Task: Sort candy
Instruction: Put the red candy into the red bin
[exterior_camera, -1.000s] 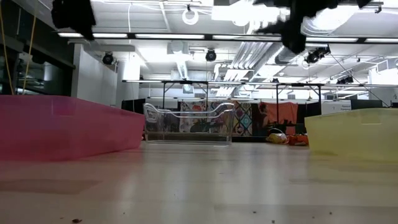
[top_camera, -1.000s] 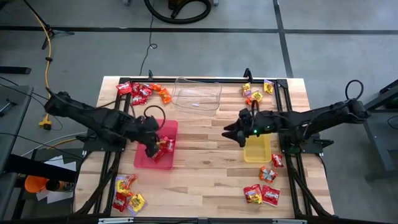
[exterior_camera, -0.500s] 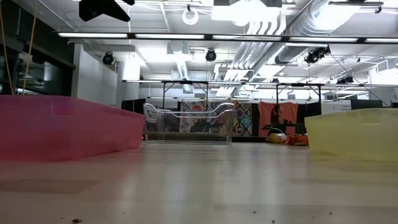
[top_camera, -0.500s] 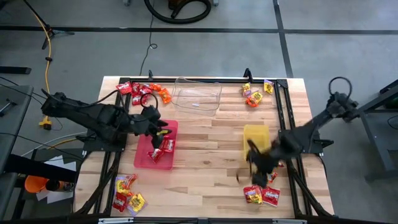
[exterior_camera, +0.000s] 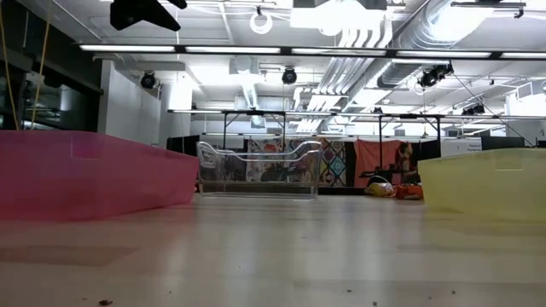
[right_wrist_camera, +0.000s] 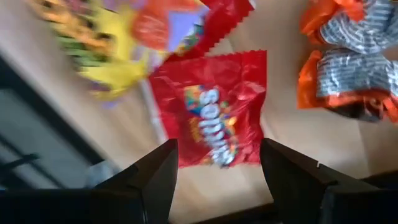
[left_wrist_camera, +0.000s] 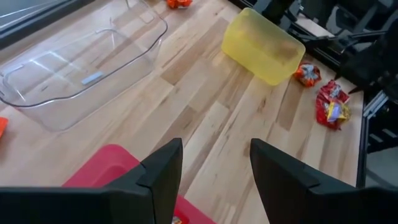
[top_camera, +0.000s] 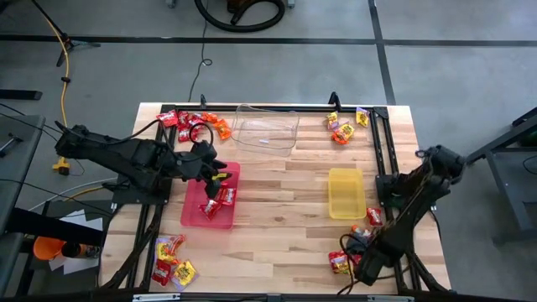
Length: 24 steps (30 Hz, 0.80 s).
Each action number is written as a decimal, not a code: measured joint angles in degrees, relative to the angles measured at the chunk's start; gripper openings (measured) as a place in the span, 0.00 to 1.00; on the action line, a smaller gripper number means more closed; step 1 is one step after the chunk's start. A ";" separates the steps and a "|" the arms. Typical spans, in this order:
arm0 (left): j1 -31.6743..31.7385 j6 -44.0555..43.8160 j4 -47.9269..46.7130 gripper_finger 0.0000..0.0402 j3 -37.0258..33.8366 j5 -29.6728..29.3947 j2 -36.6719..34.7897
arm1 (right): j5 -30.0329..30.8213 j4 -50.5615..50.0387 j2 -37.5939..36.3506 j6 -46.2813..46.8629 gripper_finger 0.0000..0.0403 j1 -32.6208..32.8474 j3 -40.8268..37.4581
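Note:
Candy lies in four heaps at the table's corners: far left [top_camera: 195, 126], far right [top_camera: 344, 126], near left [top_camera: 172, 260], near right [top_camera: 346, 262]. Three red packets [top_camera: 225, 198] lie in the red tray [top_camera: 201, 214]. My right gripper [right_wrist_camera: 217, 180] is open and points down over the near-right heap. Its fingers stand above a red packet [right_wrist_camera: 214, 115], apart from it, with orange packets [right_wrist_camera: 348, 68] and yellow ones [right_wrist_camera: 106, 56] beside it. My left gripper [left_wrist_camera: 214, 180] is open and empty, hanging over the red tray's far end [top_camera: 220, 174].
A clear tray [top_camera: 267, 127] stands at the far middle and a yellow tray [top_camera: 346, 193] right of centre. Bare wood lies between the trays. Black frame rails [top_camera: 388, 168] run along the table's left and right sides.
My right gripper has swung from above the yellow tray's far end toward the near edge, sunk to the near-right candy heap and tipped to point down. My left gripper has drawn back from over the red tray's middle toward its far end and tipped up.

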 joint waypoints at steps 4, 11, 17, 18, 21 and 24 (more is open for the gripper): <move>0.00 -0.35 0.00 0.44 0.00 0.00 0.01 | 0.16 1.51 3.69 -1.53 0.55 0.32 0.00; 0.00 -0.38 0.00 0.44 0.00 0.00 -0.01 | 0.64 3.94 8.48 -3.76 0.55 0.79 0.31; 0.00 -0.46 -0.06 0.44 0.02 0.95 -0.59 | 0.31 2.30 7.92 -4.59 0.33 0.71 0.22; 0.00 -0.37 -0.26 0.44 0.42 2.01 -1.03 | -0.06 2.00 7.03 -5.26 0.24 0.71 0.05; -0.02 2.30 -0.08 0.44 2.39 5.47 -2.91 | -0.69 -0.06 2.46 -6.96 0.05 0.77 -0.26; -0.04 6.01 0.17 0.44 4.32 5.90 -5.15 | 0.57 -1.92 -4.82 -7.17 0.07 -0.37 -0.09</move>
